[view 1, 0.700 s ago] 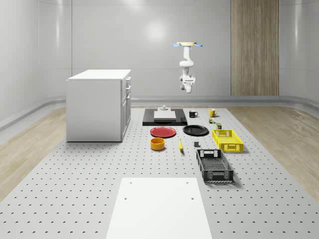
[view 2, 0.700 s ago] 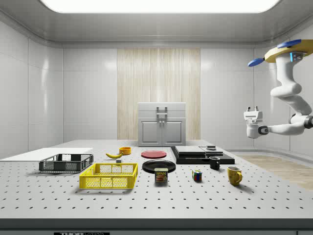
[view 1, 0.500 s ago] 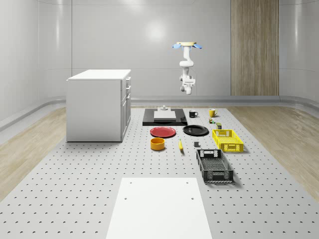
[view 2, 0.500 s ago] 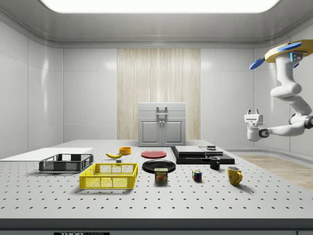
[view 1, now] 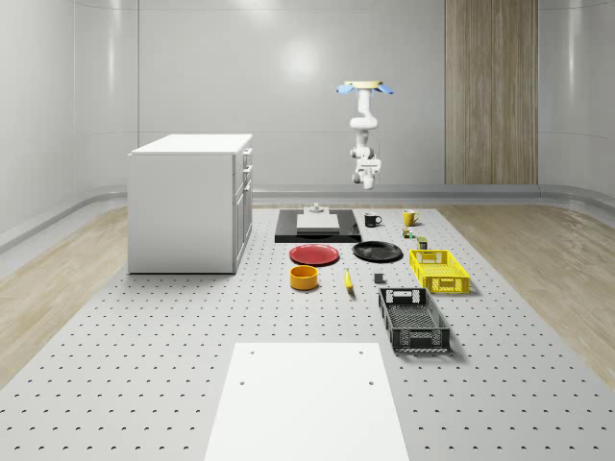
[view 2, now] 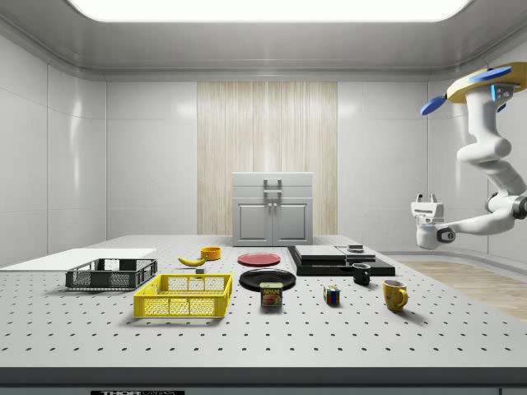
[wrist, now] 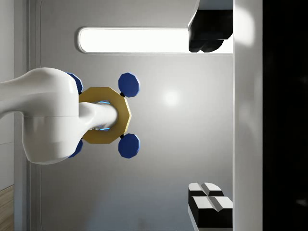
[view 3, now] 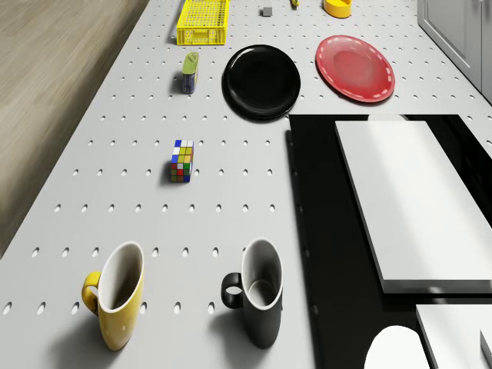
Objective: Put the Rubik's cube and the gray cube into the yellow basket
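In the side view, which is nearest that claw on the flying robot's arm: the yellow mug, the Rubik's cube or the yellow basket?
From the end effector, in the air at the side view's right:
1. Yellow mug, just below it.
2. Rubik's cube, further left.
3. Yellow basket, far left.

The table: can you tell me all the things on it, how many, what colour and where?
Rubik's cube: one, multicoloured, near the mugs.
gray cube: one, gray, beside the yellow basket.
yellow basket: one, yellow, whole-scene view's right.
black basket: one, black, nearer than the yellow one.
mugs: two, yellow and black, side by side.
plates: two, black and red.
can: one, green-yellow, beside the black plate.
bowl: one, orange.
banana: one, yellow.
cabinet: one, white.
drone: one, hovering above the table's far end.
gripper: one, white, high above the table.
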Motion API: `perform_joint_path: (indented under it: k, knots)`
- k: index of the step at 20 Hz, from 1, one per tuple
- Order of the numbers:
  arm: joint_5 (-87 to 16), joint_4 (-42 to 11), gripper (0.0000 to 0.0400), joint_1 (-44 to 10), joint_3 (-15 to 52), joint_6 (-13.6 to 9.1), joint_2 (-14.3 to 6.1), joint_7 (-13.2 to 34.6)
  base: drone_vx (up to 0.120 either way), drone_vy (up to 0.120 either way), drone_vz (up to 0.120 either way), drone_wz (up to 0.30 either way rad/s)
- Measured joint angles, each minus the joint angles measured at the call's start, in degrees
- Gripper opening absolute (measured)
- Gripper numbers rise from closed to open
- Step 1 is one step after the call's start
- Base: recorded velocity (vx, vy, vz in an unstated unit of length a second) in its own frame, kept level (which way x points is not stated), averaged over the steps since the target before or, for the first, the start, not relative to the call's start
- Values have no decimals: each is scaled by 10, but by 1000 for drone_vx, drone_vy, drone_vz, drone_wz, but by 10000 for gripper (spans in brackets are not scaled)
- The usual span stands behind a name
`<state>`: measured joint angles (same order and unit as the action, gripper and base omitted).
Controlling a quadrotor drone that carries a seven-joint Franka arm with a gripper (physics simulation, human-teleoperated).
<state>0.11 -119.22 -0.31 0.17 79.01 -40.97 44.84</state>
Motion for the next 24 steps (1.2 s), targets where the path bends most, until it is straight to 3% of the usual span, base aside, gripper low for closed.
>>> perform_joint_path:
  k: [8,24]
  knots:
    - [0,20,400,-1,0,-10,7,0,120,120,0,0]
    - [0,20,400,-2,2,-5,4,-1,120,120,0,0]
